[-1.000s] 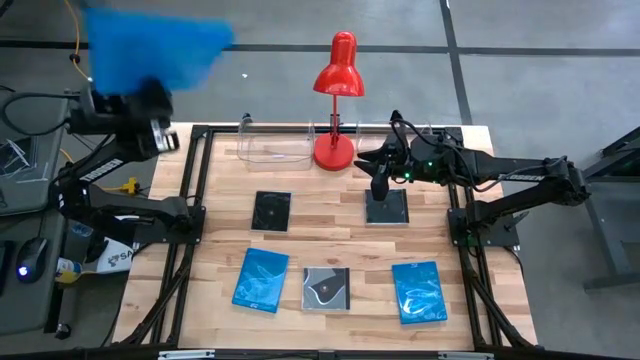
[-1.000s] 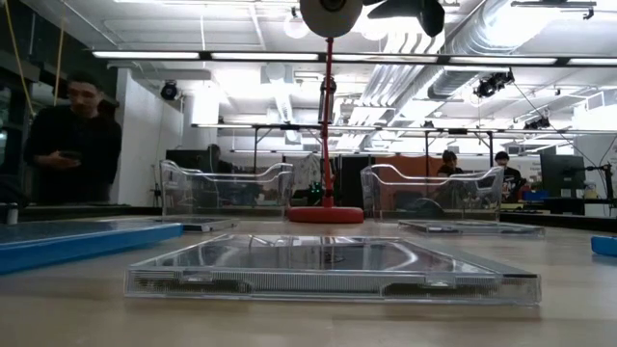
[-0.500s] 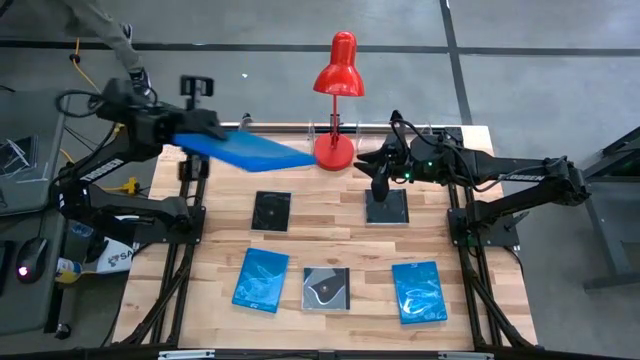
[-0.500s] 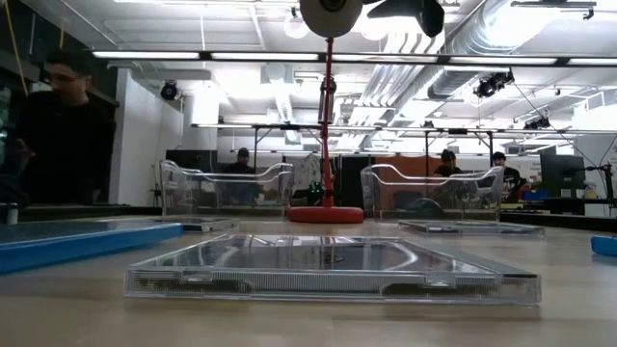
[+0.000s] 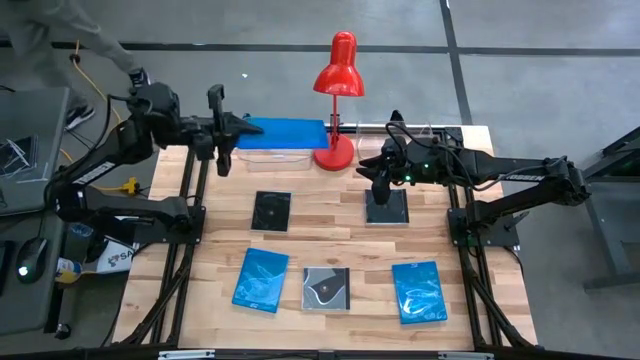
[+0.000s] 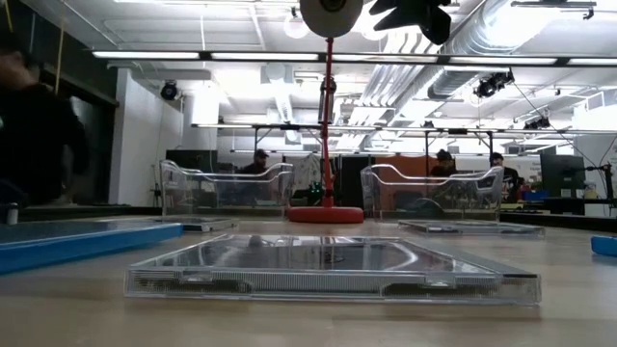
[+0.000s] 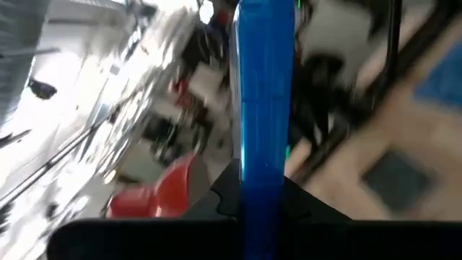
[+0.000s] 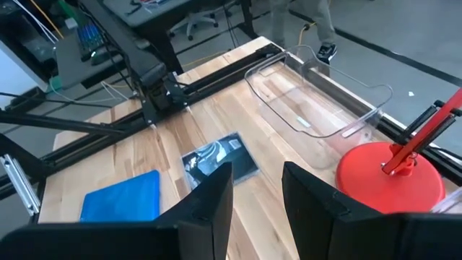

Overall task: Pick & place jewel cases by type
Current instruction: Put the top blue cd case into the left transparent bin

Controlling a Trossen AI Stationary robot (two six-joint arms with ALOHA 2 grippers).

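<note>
My left gripper (image 5: 228,135) is shut on a plain blue jewel case (image 5: 288,132), held over the far side of the left clear tray (image 5: 275,155). My right gripper (image 5: 380,182) is open and hovers over a dark case (image 5: 388,208) lying flat on the table, touching nothing. The other cases lie flat on the wood. They are a black one (image 5: 271,211), a blue patterned one (image 5: 261,279), a dark grey one with a white swirl (image 5: 326,289), and a second blue patterned one (image 5: 419,292). The right wrist view shows the black case (image 8: 216,160) and a blue case (image 8: 123,195). My left gripper pinches the blue case between its two fingers at the edge nearest the table's left side (image 5: 245,130). The fingers come in roughly level from the left. In the left wrist view the case shows edge-on (image 7: 261,173) between the fingers. It is lifted clear and sticks out toward the lamp.
A red desk lamp (image 5: 336,100) stands at the far edge between two clear trays, the right one (image 6: 434,193) behind my right arm. Black frame rails (image 5: 190,200) run along both table sides. A person (image 6: 34,135) moves beyond the table's left.
My left gripper has swung the blue case from high up beyond the table's far left corner down and rightward, to over the left clear tray. The case has tipped from steeply slanted to nearly flat. The person behind the table has moved left.
</note>
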